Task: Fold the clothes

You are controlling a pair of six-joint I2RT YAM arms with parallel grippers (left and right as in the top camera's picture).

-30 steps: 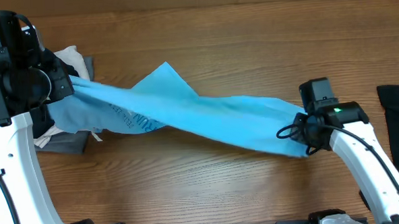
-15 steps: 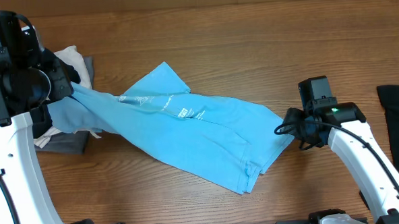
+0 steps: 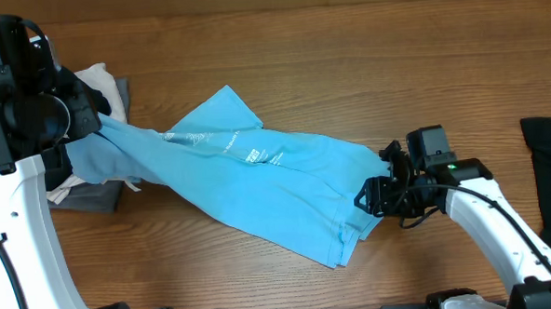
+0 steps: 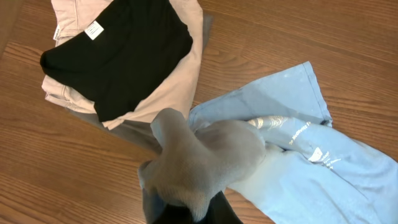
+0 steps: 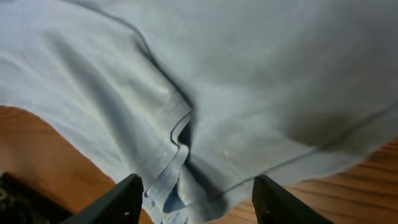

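A sky-blue T-shirt (image 3: 258, 183) with white lettering lies slantwise across the table's middle. Its left end rises off the wood into my left gripper (image 3: 90, 121), which is shut on it. In the left wrist view that bunched end (image 4: 202, 162) hides the jaws, and the rest of the T-shirt (image 4: 336, 174) trails off to the right. My right gripper (image 3: 375, 193) stands open at the shirt's right edge. In the right wrist view its fingers (image 5: 127, 200) straddle a folded hem of the T-shirt (image 5: 249, 81), holding nothing.
A stack of folded clothes sits at the far left under my left arm, with a black garment (image 4: 118, 56) on top of a beige one (image 4: 183, 74) and a grey one (image 3: 91, 195) beneath. Another black garment (image 3: 550, 152) lies at the table's right edge.
My right gripper let go of the T-shirt, whose right end dropped onto the table. The open gripper then moved left and down over the shirt's edge. The left arm stayed still.
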